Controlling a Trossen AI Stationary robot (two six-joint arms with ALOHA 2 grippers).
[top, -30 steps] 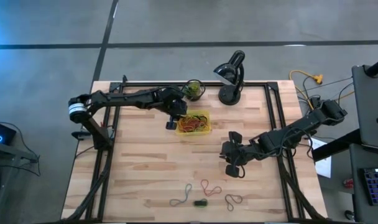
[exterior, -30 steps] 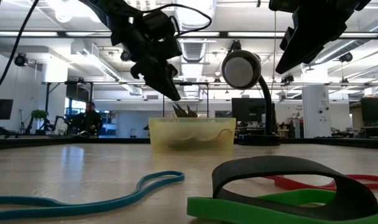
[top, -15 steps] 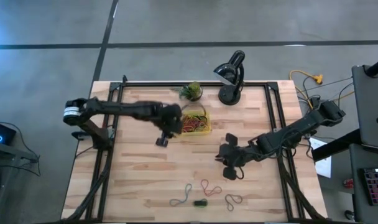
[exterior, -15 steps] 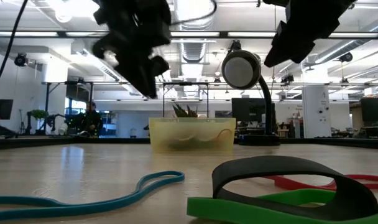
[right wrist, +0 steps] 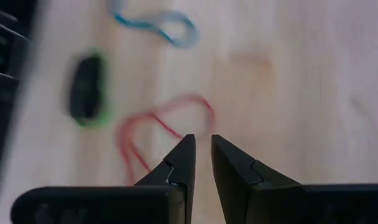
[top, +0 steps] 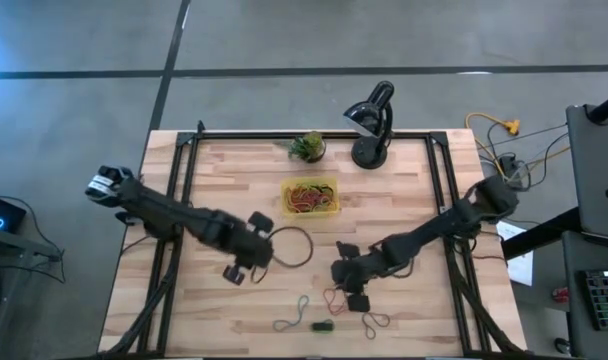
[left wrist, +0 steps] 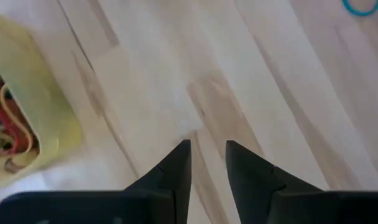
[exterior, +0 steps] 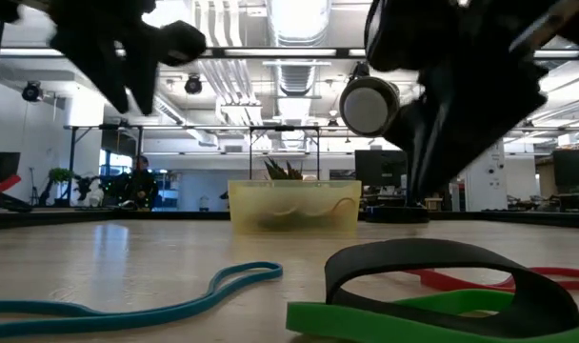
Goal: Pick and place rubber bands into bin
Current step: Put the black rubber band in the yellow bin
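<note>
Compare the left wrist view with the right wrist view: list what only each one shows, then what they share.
Only the left wrist view shows the bin, a translucent yellow tray with red and yellow bands inside.

Only the right wrist view shows the red rubber band just ahead of the right gripper and the green-and-dark band.

Both show the blue rubber band, bare wooden table and their own gripper, the left gripper included, with a narrow gap between empty fingers.

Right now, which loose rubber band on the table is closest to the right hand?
The red band: the right hand hovers right at its loop, while the blue band and the green-and-black one lie farther off.
</note>
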